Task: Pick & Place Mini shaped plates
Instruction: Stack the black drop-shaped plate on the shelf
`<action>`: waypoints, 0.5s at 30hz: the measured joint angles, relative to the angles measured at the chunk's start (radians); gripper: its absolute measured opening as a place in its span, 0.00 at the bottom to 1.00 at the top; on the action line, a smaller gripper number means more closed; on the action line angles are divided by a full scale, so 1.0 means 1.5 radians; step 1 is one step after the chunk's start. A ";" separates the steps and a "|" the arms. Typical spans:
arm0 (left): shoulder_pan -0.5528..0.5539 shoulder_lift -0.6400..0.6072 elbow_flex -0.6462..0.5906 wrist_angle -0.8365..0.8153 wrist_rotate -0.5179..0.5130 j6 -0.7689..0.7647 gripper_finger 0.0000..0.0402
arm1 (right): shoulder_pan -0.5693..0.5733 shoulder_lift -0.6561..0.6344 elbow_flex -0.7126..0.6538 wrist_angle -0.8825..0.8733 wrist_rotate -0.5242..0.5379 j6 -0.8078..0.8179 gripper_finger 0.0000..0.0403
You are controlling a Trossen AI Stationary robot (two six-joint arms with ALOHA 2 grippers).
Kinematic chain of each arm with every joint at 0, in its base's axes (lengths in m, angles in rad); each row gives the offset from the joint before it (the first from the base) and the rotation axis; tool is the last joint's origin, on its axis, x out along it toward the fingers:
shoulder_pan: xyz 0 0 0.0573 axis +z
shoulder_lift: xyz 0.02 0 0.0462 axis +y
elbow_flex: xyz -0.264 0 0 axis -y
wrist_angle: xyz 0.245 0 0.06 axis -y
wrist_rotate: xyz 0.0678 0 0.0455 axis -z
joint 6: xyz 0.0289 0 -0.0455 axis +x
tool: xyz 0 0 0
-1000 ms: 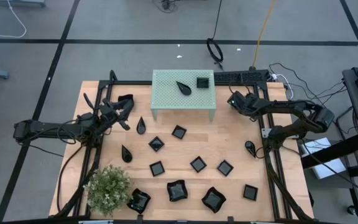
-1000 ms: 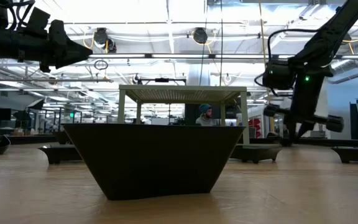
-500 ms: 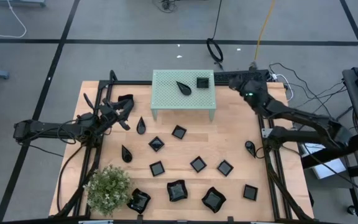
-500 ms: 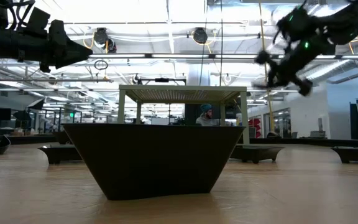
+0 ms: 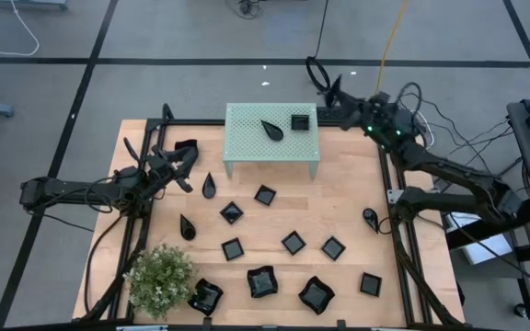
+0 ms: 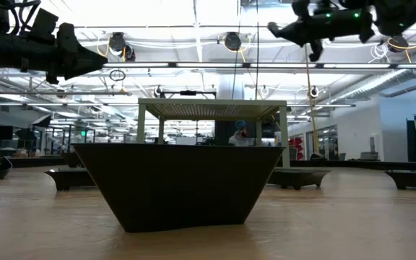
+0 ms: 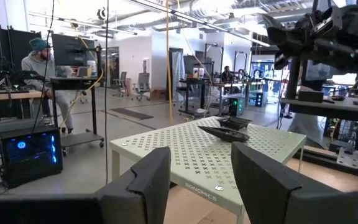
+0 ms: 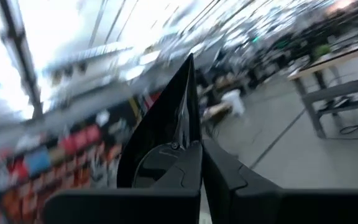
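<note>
Several glossy black mini plates (image 5: 293,242) lie flat on the wooden table, squares, teardrops and wavy-edged ones. A teardrop plate (image 5: 271,130) and a small square plate (image 5: 300,121) rest on top of the mint-green perforated stand (image 5: 256,142). My right gripper (image 5: 333,88) is raised high beyond the stand's far right corner, shut on a black teardrop plate (image 8: 163,127). My left gripper (image 5: 189,163) hovers open at the stand's left, facing the stand (image 7: 216,152). My right gripper pinches the teardrop plate between its two fingers at the wide rounded end (image 8: 166,160). The plate stands on edge in the hold with its pointed tip (image 8: 189,62) running out past the fingertips. It is lifted clear of the table and the stand.
A green bushy plant (image 5: 160,275) stands at the near left corner. One plate sits right before the low camera (image 6: 179,184) and blocks much of that view. Cables lie beyond the far edge (image 5: 318,74). Black frame rails (image 5: 401,248) run along the table's sides.
My right arm has swung up from beside the stand's right end and toward the far edge, turning as it went, and now points toward the table's left high above the far right corner of the stand. It has stayed shut.
</note>
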 joint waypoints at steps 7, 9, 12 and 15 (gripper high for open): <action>0.000 0.000 0.000 0.000 0.000 0.000 0.43 | 0.000 0.082 0.117 -0.130 -0.131 -0.136 0.00; 0.000 0.000 0.000 0.000 0.000 0.000 0.43 | 0.000 0.110 0.155 -0.167 -0.177 -0.164 0.00; 0.000 0.000 0.000 0.000 0.000 0.000 0.43 | 0.000 0.156 0.213 -0.225 -0.228 -0.200 0.00; 0.000 0.000 0.000 0.000 0.000 0.000 0.43 | 0.000 0.204 0.269 -0.289 -0.250 -0.228 0.00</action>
